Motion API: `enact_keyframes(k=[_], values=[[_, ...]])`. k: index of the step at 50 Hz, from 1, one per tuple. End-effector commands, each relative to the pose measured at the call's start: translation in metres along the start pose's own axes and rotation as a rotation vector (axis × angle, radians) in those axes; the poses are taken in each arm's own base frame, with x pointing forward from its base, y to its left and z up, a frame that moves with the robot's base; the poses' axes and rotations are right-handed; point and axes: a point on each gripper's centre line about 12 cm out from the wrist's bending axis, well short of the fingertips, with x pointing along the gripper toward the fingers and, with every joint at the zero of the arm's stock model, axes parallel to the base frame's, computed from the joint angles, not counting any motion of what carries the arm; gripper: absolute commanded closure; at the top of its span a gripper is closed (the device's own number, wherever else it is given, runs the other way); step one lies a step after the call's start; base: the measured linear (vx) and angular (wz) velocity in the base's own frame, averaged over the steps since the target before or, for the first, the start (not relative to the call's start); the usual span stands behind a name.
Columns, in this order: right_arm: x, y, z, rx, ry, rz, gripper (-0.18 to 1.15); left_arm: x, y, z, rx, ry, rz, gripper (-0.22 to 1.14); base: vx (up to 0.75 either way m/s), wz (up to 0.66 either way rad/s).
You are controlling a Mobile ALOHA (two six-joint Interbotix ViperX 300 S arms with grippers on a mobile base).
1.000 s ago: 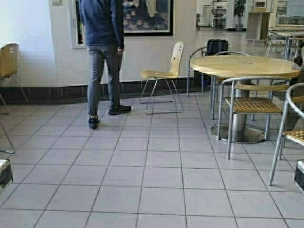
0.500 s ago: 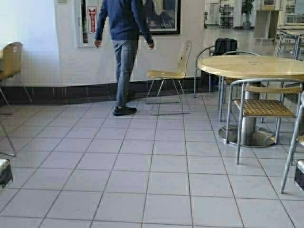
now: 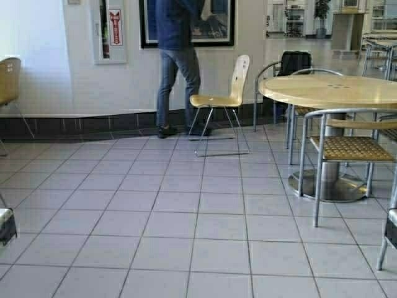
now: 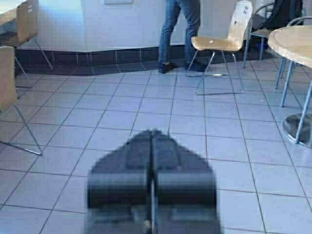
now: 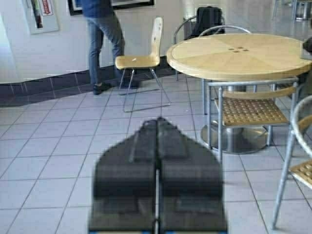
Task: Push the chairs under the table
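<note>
Moulded plywood chair (image 3: 222, 93) on glossy tiles; left gripper (image 4: 151, 168), right gripper (image 5: 157, 161) fingers pressed together

We read this as cafeteria or public dining hall. Pale tiled floor (image 3: 186, 217) across whole lower frame. Round wooden table (image 3: 332, 90) on metal pedestal at right, silver-framed armchair (image 3: 347, 149) with woven seat pulled up to it. Moulded plywood chair (image 3: 223, 99) at centre by wall. More tables (image 3: 378, 40) at upper right, down long hall. Framed picture (image 3: 211, 25) and red-lettered wall cabinet (image 3: 111, 31) along top. Person (image 3: 180, 62) standing at wall.
</note>
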Motion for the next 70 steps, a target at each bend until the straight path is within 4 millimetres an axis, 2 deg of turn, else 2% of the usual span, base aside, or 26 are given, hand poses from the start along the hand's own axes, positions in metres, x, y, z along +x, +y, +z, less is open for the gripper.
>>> enact_keyframes(k=[1, 24, 42, 63, 70], values=[[0.003, 0.0, 0.006, -0.001, -0.012, 0.002, 0.92, 0.002, 0.0, 0.003, -0.004, -0.009, 0.002, 0.88, 0.33, 0.16], [0.009, 0.0, -0.006, 0.0, 0.037, 0.0, 0.92, 0.005, 0.0, 0.0, -0.01, 0.006, 0.003, 0.88, 0.35, 0.27], [0.01, 0.0, -0.004, -0.002, 0.035, -0.001, 0.92, 0.004, 0.0, 0.007, -0.012, -0.017, 0.003, 0.88, 0.33, 0.35], [0.009, 0.0, -0.015, 0.003, 0.074, -0.002, 0.92, -0.006, 0.0, 0.002, -0.027, -0.026, 0.002, 0.88, 0.33, 0.34], [0.009, 0.0, -0.013, 0.005, 0.069, -0.001, 0.92, -0.008, 0.0, 0.007, -0.04, -0.051, 0.001, 0.88, 0.28, 0.37]])
